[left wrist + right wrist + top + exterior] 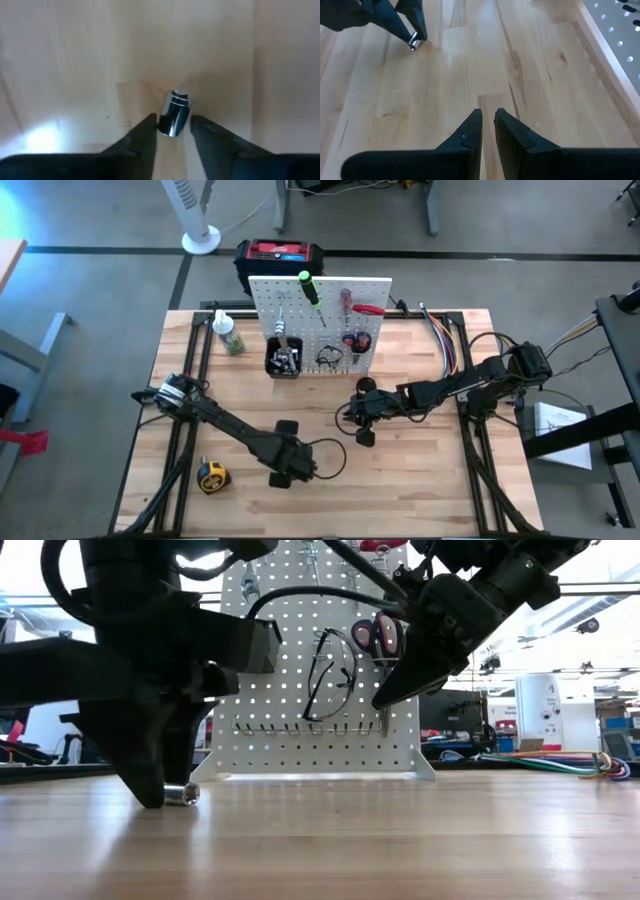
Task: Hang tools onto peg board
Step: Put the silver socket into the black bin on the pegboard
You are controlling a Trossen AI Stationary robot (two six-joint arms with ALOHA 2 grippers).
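no readable text, labels, brands or numbers anywhere (bottle label too small to read)

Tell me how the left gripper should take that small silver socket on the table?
Close across the socket's round barrel at mid-length, coming straight down. It lies on its side on the table, and the left gripper's open fingers already straddle it. Pinching the ends would likely make it roll or slip.

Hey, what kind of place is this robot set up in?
Probably a robotics lab or workshop. A wooden work table carries an upright white peg board hung with tools, two dark arms work over it, and the low view shows shelves and equipment in the room behind.
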